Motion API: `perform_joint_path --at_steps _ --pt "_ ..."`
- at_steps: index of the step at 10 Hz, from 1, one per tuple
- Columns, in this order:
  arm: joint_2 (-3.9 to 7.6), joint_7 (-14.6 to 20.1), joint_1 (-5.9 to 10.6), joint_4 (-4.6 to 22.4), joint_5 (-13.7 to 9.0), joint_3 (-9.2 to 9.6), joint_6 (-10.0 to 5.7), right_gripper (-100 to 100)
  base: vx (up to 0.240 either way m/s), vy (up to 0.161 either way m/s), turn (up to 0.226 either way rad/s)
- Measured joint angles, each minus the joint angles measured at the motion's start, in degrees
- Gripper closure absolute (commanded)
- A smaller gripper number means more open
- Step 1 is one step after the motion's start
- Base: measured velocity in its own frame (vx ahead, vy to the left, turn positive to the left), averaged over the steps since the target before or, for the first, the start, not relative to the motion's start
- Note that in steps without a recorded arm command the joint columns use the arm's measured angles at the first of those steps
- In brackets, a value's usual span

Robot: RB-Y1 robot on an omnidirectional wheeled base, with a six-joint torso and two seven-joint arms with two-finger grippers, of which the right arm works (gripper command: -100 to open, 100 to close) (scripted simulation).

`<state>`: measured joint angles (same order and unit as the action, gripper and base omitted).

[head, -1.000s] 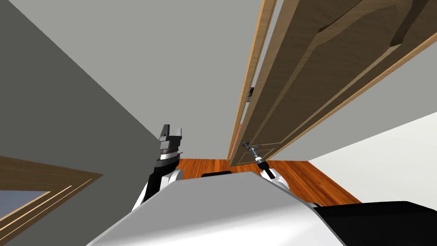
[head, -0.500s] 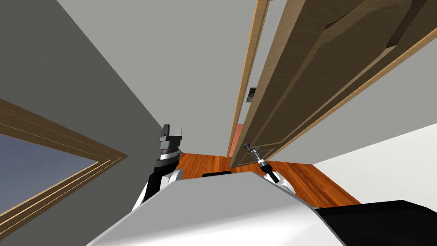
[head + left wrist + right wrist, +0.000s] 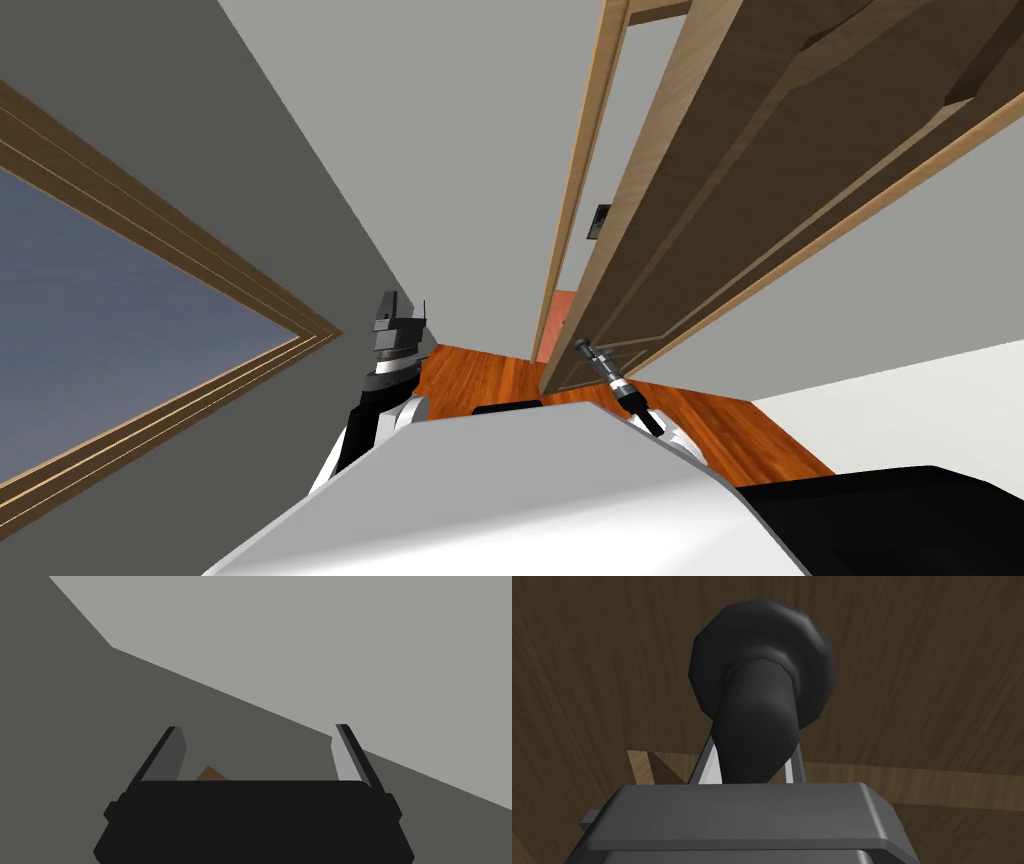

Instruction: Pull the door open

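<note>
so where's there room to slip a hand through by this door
Free: the narrow gap between the door frame and the edge of the door, and the wooden floor between the left gripper and the door's foot. Crowded at the dark handle, where the right gripper is shut on it.

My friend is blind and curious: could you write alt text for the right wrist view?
The right arm's jaws are shut on a black door handle, whose stem ends in a round base on a dark brown wooden door. A paler wood band runs behind them.

Head view steeply down, rolled; right wrist view close on handle [image 3: 762,701]; both share door [image 3: 720,200]
</note>
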<state>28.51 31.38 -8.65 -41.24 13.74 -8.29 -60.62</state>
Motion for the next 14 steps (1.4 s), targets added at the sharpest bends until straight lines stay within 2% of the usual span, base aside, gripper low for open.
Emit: perform_joint_path --at_steps 3,5,7,10,14 --pt "0.65 0.7 -1.57 0.3 0.5 -0.20 -2.59 100 -0.202 -0.094 0.157" --pt "1.33 1.1 -1.45 2.4 0.8 -0.39 -4.94 100 -0.161 -0.046 0.095" --pt "1.50 1.2 -1.72 2.9 0.9 -0.49 -5.53 100 -0.187 -0.073 0.216" --pt "1.82 1.5 -1.57 4.3 1.2 -0.64 -7.44 100 -0.228 -0.106 0.170" --pt "2.16 1.7 -2.45 5.3 1.8 -0.90 -9.67 100 -0.234 -0.098 0.197"
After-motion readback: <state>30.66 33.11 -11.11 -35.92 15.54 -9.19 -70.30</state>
